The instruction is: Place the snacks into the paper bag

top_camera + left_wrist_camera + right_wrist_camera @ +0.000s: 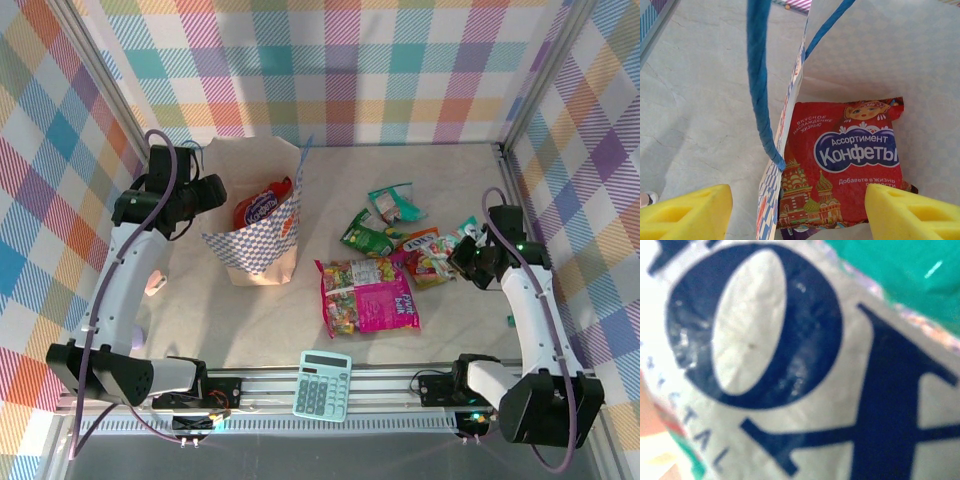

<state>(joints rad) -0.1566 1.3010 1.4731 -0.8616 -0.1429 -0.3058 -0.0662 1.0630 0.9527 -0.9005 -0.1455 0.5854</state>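
The paper bag (262, 245) stands open at the left, with a red-orange snack packet (262, 208) inside it. In the left wrist view that red packet (845, 160) lies in the bag (880, 50) over a purple sliver (795, 232). My left gripper (799, 212) is open above the bag's mouth, its yellow pads either side of the bag wall, holding nothing. On the table lie a big magenta packet (368, 295) and green (368, 237), teal-clear (395, 205) and orange (428, 258) ones. My right gripper (462, 252) is raised and shut on a teal packet (466, 230), whose white label (790, 365) is pressed close to the right wrist camera.
A pale teal calculator (322, 385) lies at the near edge between the arm bases. The bag's blue cord handle (759, 85) hangs just in front of my left gripper. Checkered walls close in the table on three sides.
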